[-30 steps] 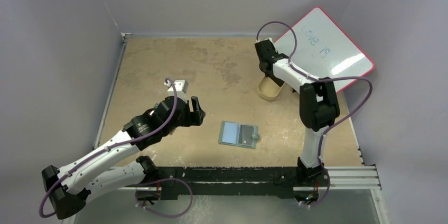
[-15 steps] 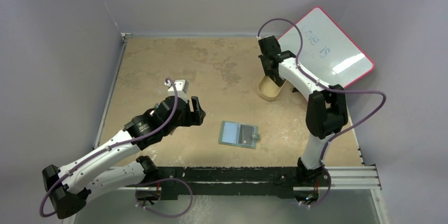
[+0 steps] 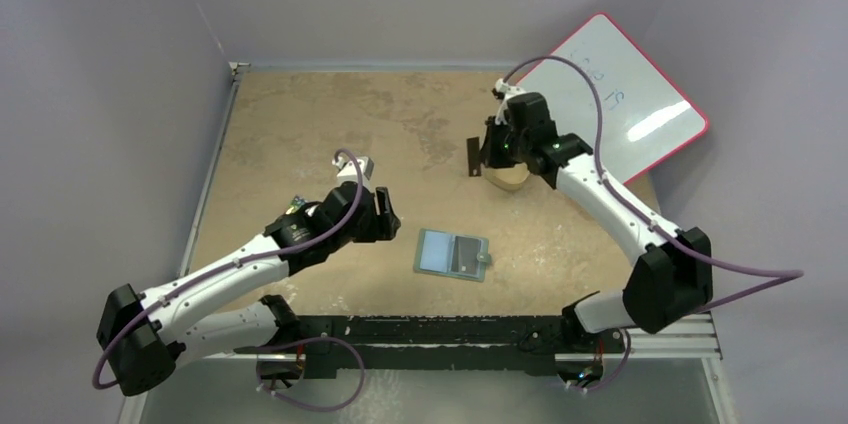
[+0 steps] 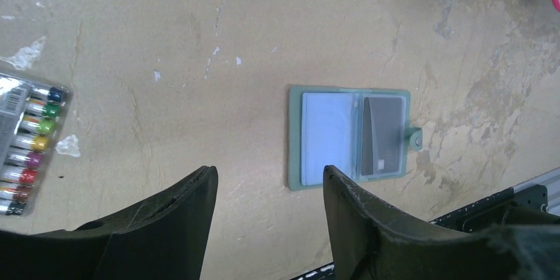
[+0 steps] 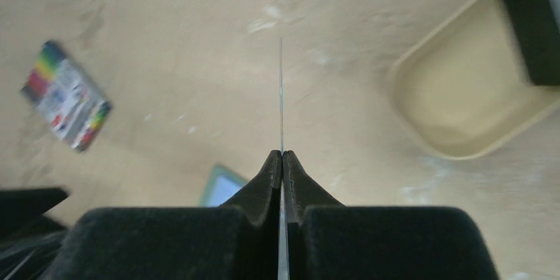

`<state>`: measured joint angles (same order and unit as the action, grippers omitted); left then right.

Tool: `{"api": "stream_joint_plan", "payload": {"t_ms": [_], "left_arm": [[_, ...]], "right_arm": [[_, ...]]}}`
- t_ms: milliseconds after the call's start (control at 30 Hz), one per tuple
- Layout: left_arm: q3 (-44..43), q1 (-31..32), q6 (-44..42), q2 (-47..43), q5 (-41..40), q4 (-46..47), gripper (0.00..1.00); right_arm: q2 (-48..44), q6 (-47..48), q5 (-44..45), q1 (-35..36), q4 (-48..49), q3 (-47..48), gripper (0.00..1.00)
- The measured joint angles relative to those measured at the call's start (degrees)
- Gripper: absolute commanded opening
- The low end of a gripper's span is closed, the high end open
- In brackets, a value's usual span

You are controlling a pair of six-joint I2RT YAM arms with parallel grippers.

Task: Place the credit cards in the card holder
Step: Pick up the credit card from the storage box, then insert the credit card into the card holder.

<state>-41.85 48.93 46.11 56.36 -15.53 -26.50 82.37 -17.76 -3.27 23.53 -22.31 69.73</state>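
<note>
From above, the green card holder (image 3: 452,254) lies open on the surface (image 3: 300,124), with the left pincer (image 3: 385,214) near its left side, while the right pincer (image 3: 488,151) holds a dark card (image 3: 472,156) upright beside the tan tray (image 3: 506,181). The left wrist view shows that pincer's fingers wide apart and a grey card (image 4: 382,136) tucked in the holder's right half. The right wrist view shows the right pincer clamped on its card, seen edge-on as a thin line.
</note>
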Motion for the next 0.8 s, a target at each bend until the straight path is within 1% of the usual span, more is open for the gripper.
{"api": "stream_joint_plan", "payload": {"t_ms": [100,233,300,400,600,733,800], "left_arm": [[1.2,0.0,0.85,1.53,1.36,1.77,0.51],[2.62,0.0,1.97,2.47,3.02,4.2,0.39],[3.58,0.0,2.78,3.21,4.0,6.29,0.34],[5.2,0.0,3.89,4.83,5.68,9.29,0.3],[8.07,0.0,5.62,9.09,8.96,14.12,0.29],[9.14,0.0,6.45,11.02,10.19,16.9,0.34],[9.49,0.0,7.02,12.17,10.91,18.43,0.34]], "right_arm": [[-2.62,-6.1,-4.07,5.46,4.87,-6.03,0.0],[-4.68,-14.69,-9.62,11.69,12.39,-15.69,0.0],[-5.99,-18.82,-11.3,13.05,15.32,-21.42,0.0],[-6.95,-23.12,-11.89,13.81,17.44,-26.58,0.0],[-9.27,-26.97,-12.2,15.23,17.94,-29.11,0.0],[-13.16,-28.26,-11.19,15.47,17.94,-31.61,0.0],[-14.05,-28.55,-10.95,15.45,17.84,-32.92,0.0]]}}
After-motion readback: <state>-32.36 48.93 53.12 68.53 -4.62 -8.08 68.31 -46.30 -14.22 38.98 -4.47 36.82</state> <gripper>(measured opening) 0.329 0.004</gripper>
